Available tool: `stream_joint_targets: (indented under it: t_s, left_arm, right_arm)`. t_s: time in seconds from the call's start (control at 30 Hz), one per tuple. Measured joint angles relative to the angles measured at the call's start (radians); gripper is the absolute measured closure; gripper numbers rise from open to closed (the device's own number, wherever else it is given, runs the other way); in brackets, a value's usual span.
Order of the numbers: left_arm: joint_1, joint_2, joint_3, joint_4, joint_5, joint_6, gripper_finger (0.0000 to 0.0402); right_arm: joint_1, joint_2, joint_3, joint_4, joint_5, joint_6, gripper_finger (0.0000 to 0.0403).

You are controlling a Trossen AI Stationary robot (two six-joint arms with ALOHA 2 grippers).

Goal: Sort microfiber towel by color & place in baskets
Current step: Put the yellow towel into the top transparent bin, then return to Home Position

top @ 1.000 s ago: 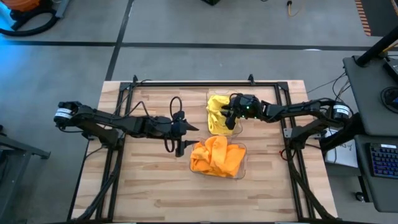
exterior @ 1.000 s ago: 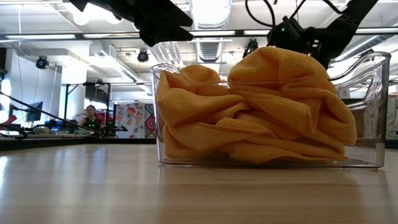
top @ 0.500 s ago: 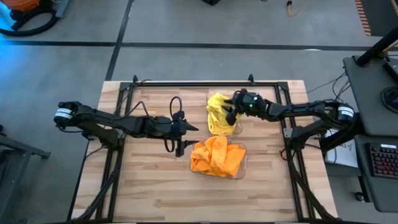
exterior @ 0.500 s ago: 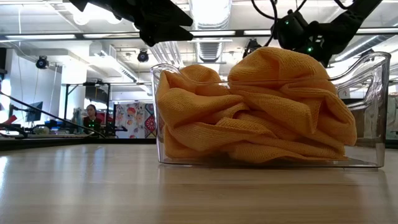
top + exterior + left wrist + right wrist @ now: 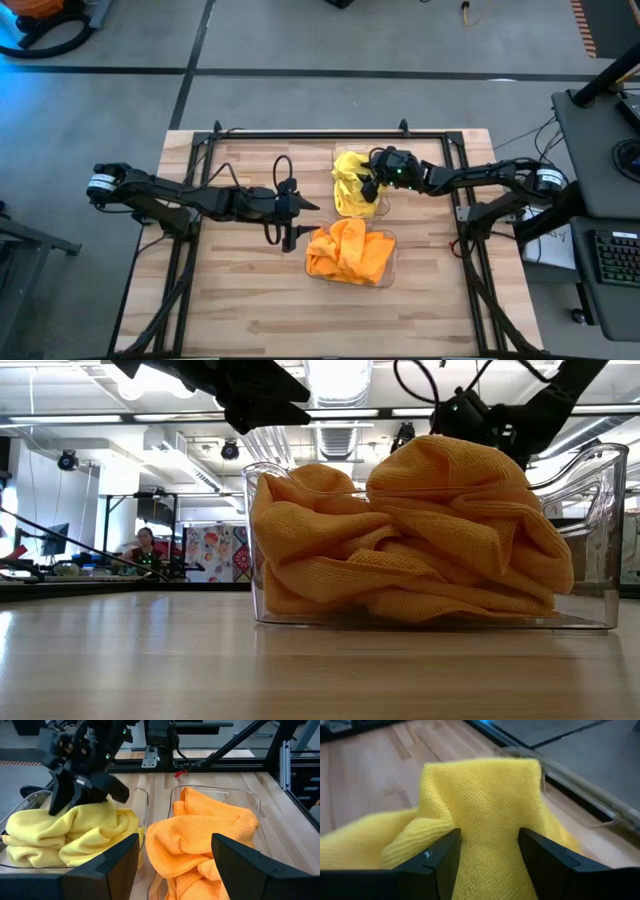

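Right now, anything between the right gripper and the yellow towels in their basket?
Nothing visible. The right gripper is already down on the yellow towels in the far basket, a fold of cloth between its fingers. The left gripper waits beside the baskets.
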Motion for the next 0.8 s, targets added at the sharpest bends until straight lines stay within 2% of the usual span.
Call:
stream_joint_targets:
  t_s: [0.2, 0.43, 0.57, 0.8]
  left_arm:
    - [-0.002, -0.001, 0.000, 0.009, 0.000, 0.045, 0.0170]
    - [-0.036, -0.038, -0.020, 0.022, 0.000, 0.129, 0.0170]
    - [-0.047, -0.114, -0.103, 0.074, 0.002, 0.137, 0.0170]
    - [-0.052, -0.319, -0.310, 0.211, -0.001, 0.099, 0.0170]
  right_arm:
    - [0.000, -0.093, 0.000, -0.055, 0.000, 0.002, 0.0178]
    - [0.009, -0.264, 0.000, -0.139, -0.008, -0.034, 0.0158]
    - [0.040, -0.382, -0.020, -0.143, -0.008, -0.093, 0.0160]
    - [0.145, -0.587, -0.089, -0.143, -0.008, -0.174, 0.0163]
